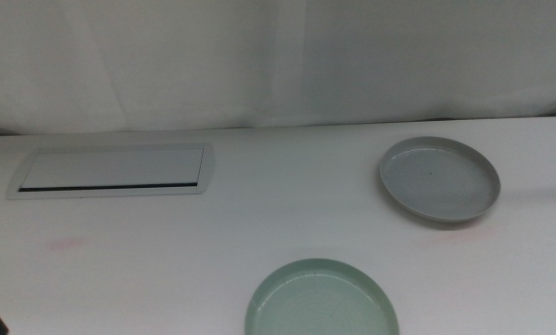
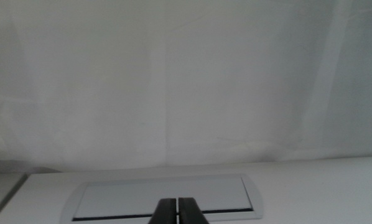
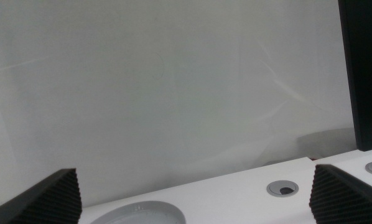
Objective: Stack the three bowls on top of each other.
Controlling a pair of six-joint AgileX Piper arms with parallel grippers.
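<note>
I see the grey bowl [image 1: 440,179] far right on the surface [image 1: 287,214], and the green bowl [image 1: 321,301] cut by the near edge — the two well apart. Left tool [image 2: 178,211] is clenched above the panel [image 1: 112,171]; right tool [image 3: 192,196] stands released, wide.

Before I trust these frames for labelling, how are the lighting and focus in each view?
Middle view: soft, even light, slightly hazy; grey bowl and green bowl cast only faint shadows. Left wrist view: washed out, low contrast; the panel is pale. Right wrist view: the backdrop is flat and featureless; the bowl rim looks soft.
</note>
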